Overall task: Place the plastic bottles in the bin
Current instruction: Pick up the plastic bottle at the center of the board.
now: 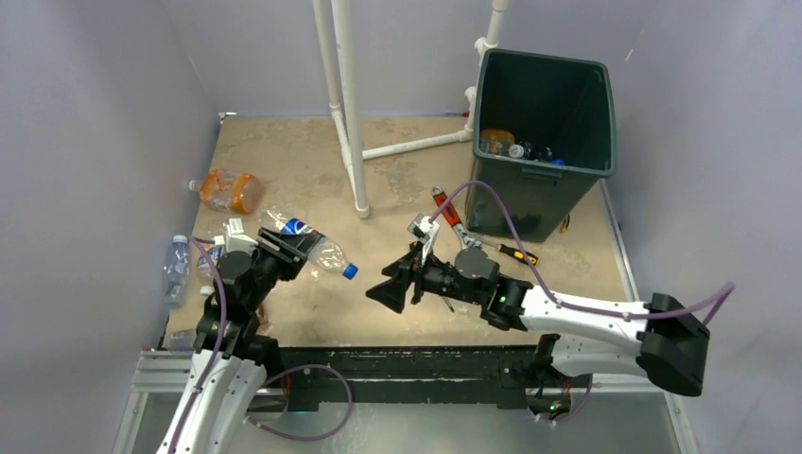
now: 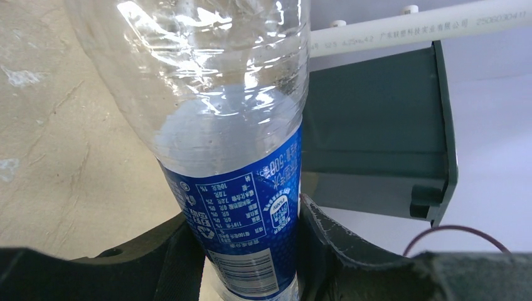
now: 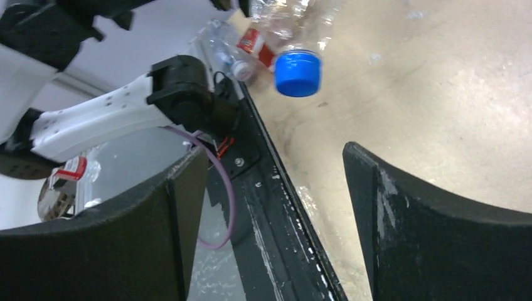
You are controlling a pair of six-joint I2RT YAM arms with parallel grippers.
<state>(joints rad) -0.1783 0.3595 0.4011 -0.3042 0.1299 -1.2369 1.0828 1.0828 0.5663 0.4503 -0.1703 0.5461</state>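
My left gripper [image 1: 284, 248] is shut on a clear Pepsi bottle [image 1: 317, 248] with a blue label and blue cap, held over the table's left side; its label sits between the jaws in the left wrist view [image 2: 251, 207]. My right gripper [image 1: 388, 291] is open and empty, pointing left toward the bottle's cap [image 3: 297, 73]. The dark green bin [image 1: 544, 142] stands at the back right with several bottles inside. An orange-tinted bottle [image 1: 230, 190] lies at the far left. A clear bottle [image 1: 175, 268] lies at the left edge.
A white pipe frame [image 1: 348, 104] stands at the back centre. A red-handled wrench [image 1: 446, 208] and a yellow-and-black screwdriver [image 1: 517, 253] lie in front of the bin. More bottles [image 3: 248, 47] lie near the left arm's base. A black rail [image 1: 397, 364] runs along the near edge.
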